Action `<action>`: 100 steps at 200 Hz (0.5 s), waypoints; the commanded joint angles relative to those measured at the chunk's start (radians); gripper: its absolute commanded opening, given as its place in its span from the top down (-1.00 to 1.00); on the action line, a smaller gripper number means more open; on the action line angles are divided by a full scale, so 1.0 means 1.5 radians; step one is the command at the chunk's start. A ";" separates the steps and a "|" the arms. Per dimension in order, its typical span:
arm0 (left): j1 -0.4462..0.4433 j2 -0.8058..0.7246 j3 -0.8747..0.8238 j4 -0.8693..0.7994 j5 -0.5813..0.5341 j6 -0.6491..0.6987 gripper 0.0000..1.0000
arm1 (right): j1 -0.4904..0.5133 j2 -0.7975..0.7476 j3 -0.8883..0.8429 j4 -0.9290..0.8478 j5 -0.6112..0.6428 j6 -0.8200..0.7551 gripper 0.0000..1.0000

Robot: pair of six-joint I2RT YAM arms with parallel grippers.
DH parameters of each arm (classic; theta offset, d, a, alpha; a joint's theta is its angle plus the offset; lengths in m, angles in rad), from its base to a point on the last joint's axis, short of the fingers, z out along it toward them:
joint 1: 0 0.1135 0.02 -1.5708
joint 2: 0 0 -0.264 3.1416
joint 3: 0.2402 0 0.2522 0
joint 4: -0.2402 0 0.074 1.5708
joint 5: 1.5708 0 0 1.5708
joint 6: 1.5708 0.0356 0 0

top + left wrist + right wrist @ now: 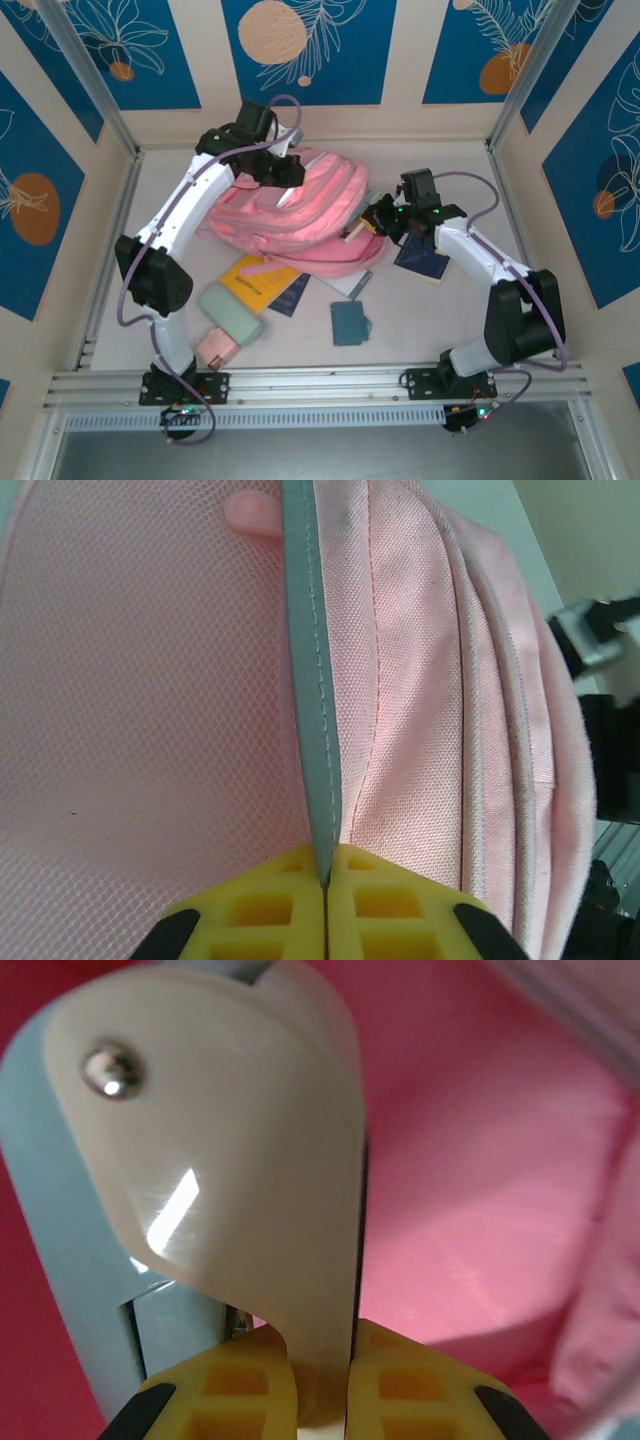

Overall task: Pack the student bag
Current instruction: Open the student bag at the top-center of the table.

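The student bag, a large pink backpack, lies in the middle of the table. At the bag's far top edge, my left gripper is shut on a thin grey trim strip that runs between the pink mesh and the woven pink fabric. At the bag's right side is my right gripper. It is shut on a glossy cream flap with a metal stud, part of a pale blue item. Bright pink lining surrounds the flap.
In front of the bag lie a yellow book, a dark blue booklet, a teal notebook, a mint green pouch and a small pink item. A navy book sits under the right forearm.
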 commanded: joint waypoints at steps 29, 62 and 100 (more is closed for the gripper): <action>-0.061 -0.023 0.022 -0.025 -0.087 0.013 -0.06 | 0.013 0.009 -0.005 0.199 -0.096 0.137 0.99; -0.138 -0.005 0.086 -0.077 -0.171 0.047 -0.44 | 0.014 -0.017 -0.042 0.241 -0.088 0.152 1.00; -0.212 0.055 0.157 -0.130 -0.271 0.086 -0.56 | 0.015 -0.021 -0.062 0.263 -0.097 0.163 1.00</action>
